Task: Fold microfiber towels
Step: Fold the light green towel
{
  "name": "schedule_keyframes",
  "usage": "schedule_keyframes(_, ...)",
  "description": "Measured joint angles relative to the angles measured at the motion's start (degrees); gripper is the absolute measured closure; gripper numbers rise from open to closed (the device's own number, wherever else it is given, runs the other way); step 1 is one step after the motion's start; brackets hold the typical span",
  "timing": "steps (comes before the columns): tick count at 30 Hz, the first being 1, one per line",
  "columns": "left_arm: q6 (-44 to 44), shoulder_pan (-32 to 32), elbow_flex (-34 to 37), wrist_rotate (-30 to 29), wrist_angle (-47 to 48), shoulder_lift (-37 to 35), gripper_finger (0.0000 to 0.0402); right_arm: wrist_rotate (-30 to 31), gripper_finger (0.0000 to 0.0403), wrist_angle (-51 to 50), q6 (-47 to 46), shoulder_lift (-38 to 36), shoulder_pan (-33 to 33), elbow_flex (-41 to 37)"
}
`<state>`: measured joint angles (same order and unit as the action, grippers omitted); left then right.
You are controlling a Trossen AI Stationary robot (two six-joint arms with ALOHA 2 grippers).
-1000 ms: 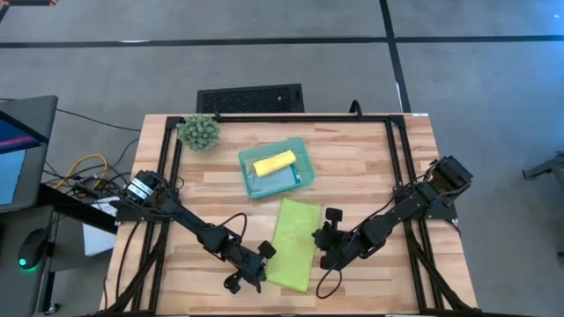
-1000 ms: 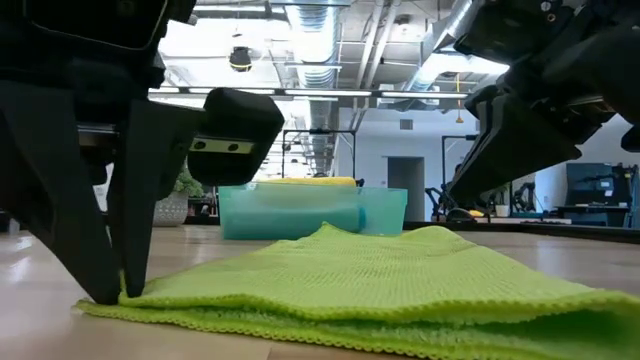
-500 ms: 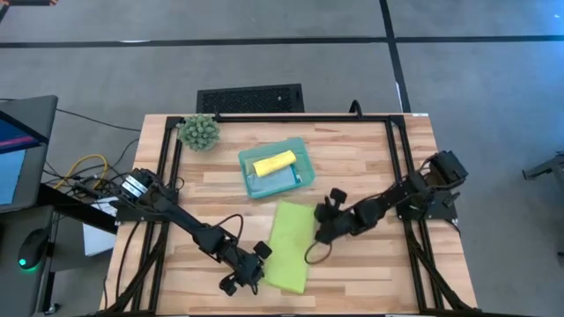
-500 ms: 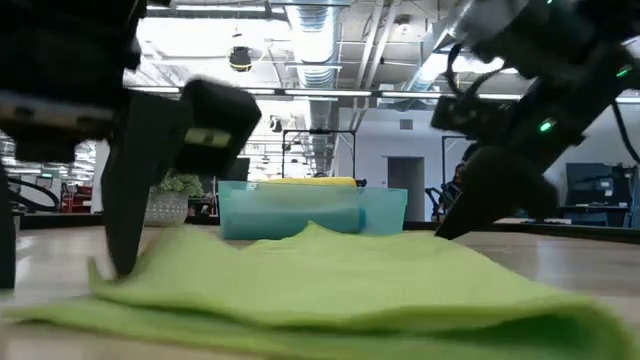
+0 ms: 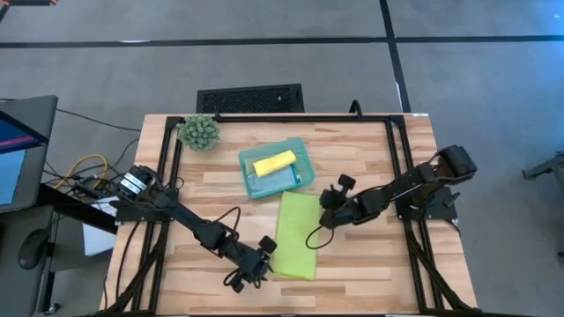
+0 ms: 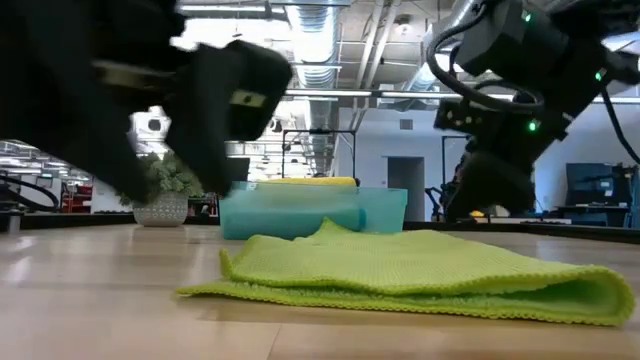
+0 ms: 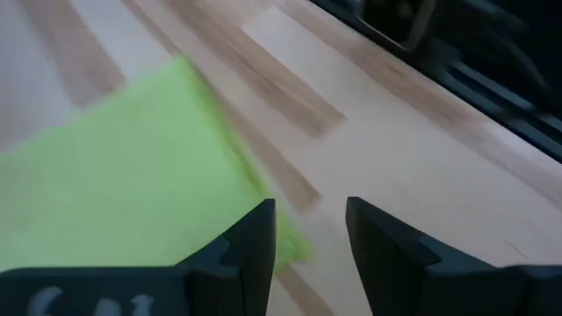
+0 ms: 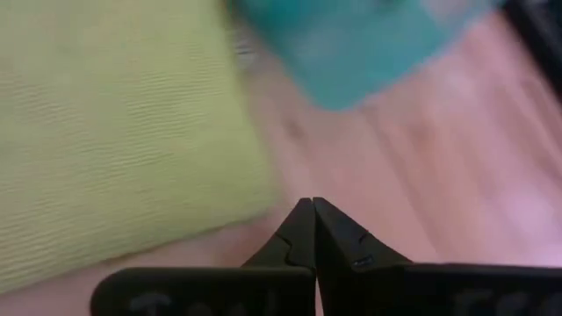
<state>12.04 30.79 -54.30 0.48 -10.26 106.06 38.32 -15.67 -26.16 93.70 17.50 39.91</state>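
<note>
Lime green microfiber towel (image 5: pixel 295 235): in the high view it lay as a folded oblong on the bare wood of the slatted wooden table (image 5: pixel 370 158), just in front of the teal plastic tray (image 5: pixel 300 156), probably so that both arms could reach it.
High view, tray: a rolled yellow microfiber towel (image 5: pixel 274 162) rested inside it on a light blue cloth (image 5: pixel 275 180), apparently finished work put aside.
High view, left gripper (image 5: pixel 258 271): it sat low at the towel's near left corner, just beside the edge and holding nothing.
High view, right gripper (image 5: pixel 331 195): it hung by the towel's far right corner, clear of the cloth.
High view, plant: a spiky green plant ball (image 5: pixel 199 131) stood well apart at the table's far left corner.
Low view, towel (image 6: pixel 420 275): it showed stacked layers with a rounded fold at one end and lay flat with nothing touching it.
Left wrist view, fingers (image 7: pixel 255 246): they stood parted with bare wood between them and the towel's corner (image 7: pixel 114 184) beside one finger, which reads as a release.
Right wrist view, fingers (image 8: pixel 300 230): they were pressed together and empty above the wood, with the towel (image 8: pixel 114 132) and tray (image 8: pixel 351 44) beyond.
</note>
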Motion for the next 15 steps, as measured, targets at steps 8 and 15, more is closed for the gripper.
schedule_keyframes(8, 1.79, -3.62, -0.04, 5.20, -2.61, 0.00, 0.0267, -1.41, 0.0378, -0.43, -5.70, -7.87, 4.26, 0.01)
schedule_keyframes(15, 3.24, -3.81, -0.13, 5.12, -2.28, 2.70, 0.0276, -2.31, 0.0378, 7.04, -3.38, -5.87, 10.21, 0.01)
